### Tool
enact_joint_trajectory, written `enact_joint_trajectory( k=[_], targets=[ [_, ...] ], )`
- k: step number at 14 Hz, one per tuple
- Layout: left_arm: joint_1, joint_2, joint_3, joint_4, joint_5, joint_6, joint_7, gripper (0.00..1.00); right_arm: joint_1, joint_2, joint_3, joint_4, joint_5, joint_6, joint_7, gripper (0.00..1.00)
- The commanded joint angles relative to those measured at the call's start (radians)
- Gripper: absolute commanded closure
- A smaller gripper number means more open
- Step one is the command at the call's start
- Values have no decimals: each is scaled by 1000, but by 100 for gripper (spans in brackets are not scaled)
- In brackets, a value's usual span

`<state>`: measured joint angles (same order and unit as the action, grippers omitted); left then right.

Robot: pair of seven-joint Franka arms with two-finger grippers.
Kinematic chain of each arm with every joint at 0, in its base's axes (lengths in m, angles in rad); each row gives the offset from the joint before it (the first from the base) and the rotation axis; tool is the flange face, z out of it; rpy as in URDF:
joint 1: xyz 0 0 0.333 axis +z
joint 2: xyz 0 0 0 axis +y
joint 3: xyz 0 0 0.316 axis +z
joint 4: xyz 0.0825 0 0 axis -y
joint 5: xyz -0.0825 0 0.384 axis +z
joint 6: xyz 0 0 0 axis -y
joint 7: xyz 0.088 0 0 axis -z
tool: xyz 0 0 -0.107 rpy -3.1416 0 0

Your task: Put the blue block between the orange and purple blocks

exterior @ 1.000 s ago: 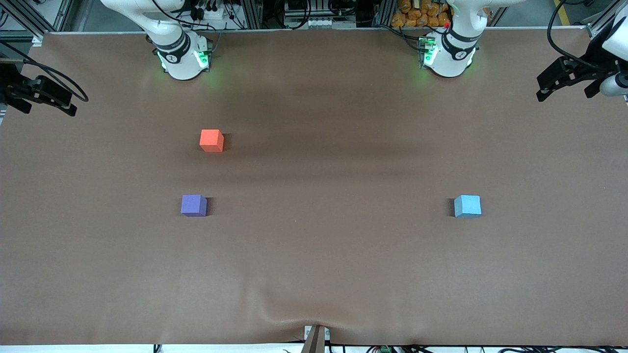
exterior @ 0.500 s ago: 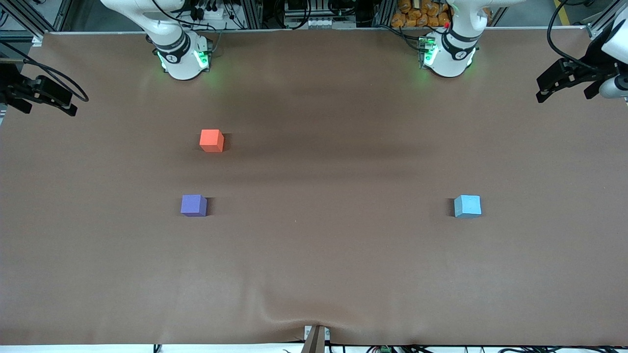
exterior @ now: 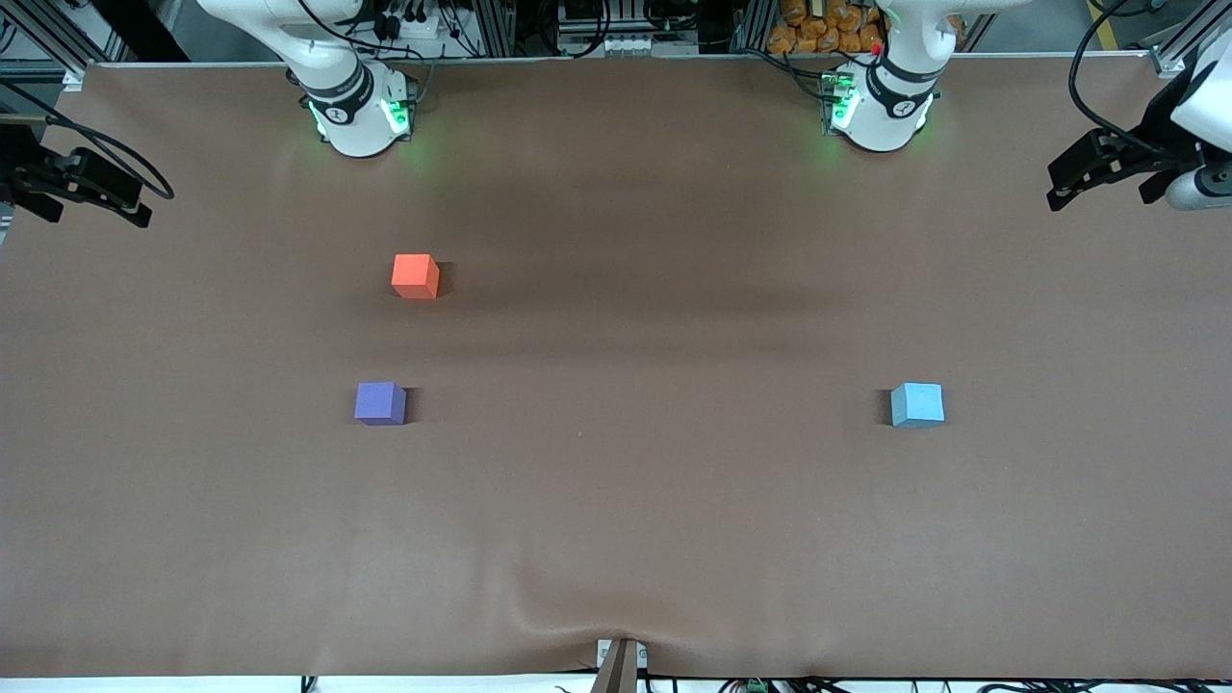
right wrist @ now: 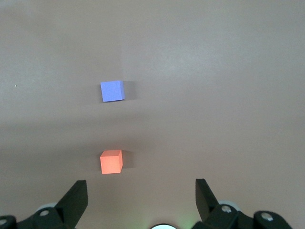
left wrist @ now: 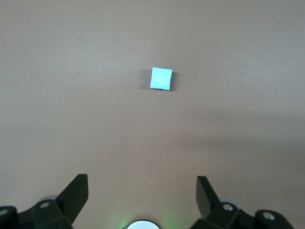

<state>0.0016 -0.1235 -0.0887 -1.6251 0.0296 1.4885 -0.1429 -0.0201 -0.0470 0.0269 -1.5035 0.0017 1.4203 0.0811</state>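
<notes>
We see the left gripper (exterior: pixel 1092 175) and the right gripper (exterior: pixel 91 188) both spread and holding nothing, high at their table ends, the blue block (exterior: pixel 916 404) lying well apart from the orange block (exterior: pixel 416 276) and purple block (exterior: pixel 379 402).

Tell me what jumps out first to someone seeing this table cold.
Three bright cubes on the brown table: the orange block and, nearer the camera, the purple block toward the right arm's end, and the blue block alone toward the left arm's end. The left gripper and right gripper hang open, high above them.
</notes>
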Motion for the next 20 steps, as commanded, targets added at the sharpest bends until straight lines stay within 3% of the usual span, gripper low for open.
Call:
enact_joint_trajectory(
  k=[1,10,16,20],
  targets=[
    [5,2,1,1,-7,-7,17,0,-27,4,13,16,21,-15,-17,0],
    [29,54,1,-59,-7,51,16,0,-27,4,13,16,21,-15,-17,0],
    [31,116,1,-295,-7,366,16,0,-27,4,13,16,21,-17,-17,0],
    [28,287,-3,-314,-5,522,16,0,-29,4,13,16,21,-17,-17,0]
  ],
)
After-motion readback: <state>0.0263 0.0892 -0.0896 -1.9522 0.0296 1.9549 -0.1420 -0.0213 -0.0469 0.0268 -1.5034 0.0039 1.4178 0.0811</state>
